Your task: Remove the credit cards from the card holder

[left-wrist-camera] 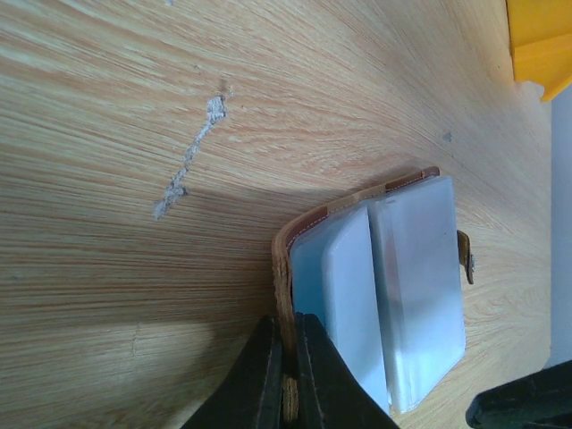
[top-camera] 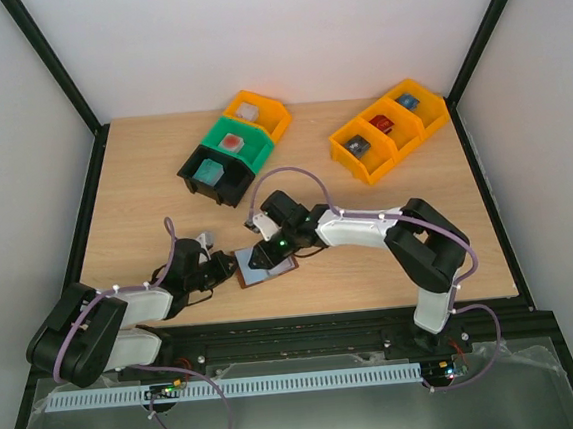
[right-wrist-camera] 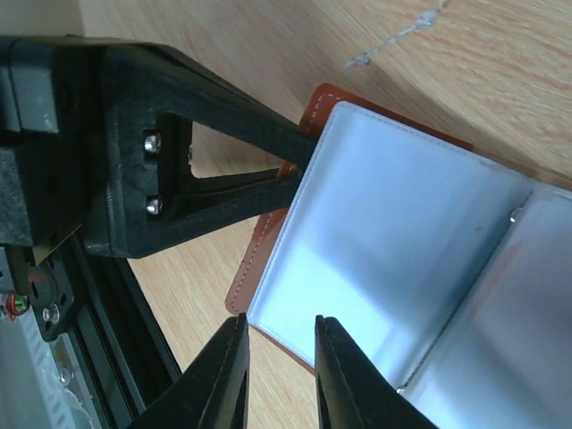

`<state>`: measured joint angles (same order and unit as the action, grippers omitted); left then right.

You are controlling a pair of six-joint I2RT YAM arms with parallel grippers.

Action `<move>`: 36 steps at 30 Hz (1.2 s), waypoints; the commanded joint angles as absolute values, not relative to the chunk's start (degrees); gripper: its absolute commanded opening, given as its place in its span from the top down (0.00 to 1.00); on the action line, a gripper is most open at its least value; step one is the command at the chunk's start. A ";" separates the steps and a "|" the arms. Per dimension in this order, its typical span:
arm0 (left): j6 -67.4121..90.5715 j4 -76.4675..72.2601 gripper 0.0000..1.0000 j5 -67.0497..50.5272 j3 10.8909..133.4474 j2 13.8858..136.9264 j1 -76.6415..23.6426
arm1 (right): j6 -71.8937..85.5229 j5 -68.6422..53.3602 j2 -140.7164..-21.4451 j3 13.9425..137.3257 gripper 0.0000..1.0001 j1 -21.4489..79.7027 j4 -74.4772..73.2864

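1. Location: the small brown leather bifold card holder (top-camera: 267, 262) lies open on the light wooden table (top-camera: 391, 266), at 6 o'clock of the tabletop near the arm bases. Its pale blue-grey inside faces up.
2. Left gripper (left-wrist-camera: 288, 357): it is at the holder's 9 o'clock. The jaws are closed tight on the brown leather cover edge and pin it.
3. Right gripper (right-wrist-camera: 279, 357): it reaches in from the holder's 2 o'clock. The jaws stand narrowly apart at the near corner of the inner sleeve, with no card between them.
4. Done: the holder is unfolded and held steady.
5. Left: no thin plastic credit cards show outside the holder or on the table. Judged from this, every card remains to be extracted.
6. Any cards inside the sleeves cannot be made out.
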<state>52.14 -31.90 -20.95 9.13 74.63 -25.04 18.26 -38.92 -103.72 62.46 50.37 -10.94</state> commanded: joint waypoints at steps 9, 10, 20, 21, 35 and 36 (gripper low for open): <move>52.03 -32.45 0.96 -21.33 7.90 73.59 -24.70 | 20.58 -30.83 -100.58 61.78 0.75 42.07 -14.73; 52.03 -32.54 0.96 -21.35 7.83 73.50 -24.70 | 20.75 -29.13 -101.13 61.53 0.75 41.37 -15.39; 52.12 -32.76 0.96 -21.30 7.66 73.41 -24.61 | 21.97 -30.76 -104.69 60.67 0.70 41.19 -14.67; 52.12 -32.76 0.96 -21.34 7.68 73.49 -24.61 | 22.09 -31.41 -104.87 60.42 0.70 41.20 -14.49; 52.12 -32.85 0.96 -21.42 7.73 73.67 -24.60 | 20.58 -36.77 -104.84 60.96 0.71 43.73 -13.62; 52.12 -32.91 0.96 -21.42 7.73 73.61 -24.61 | 20.24 -37.01 -104.65 61.27 0.72 44.07 -13.78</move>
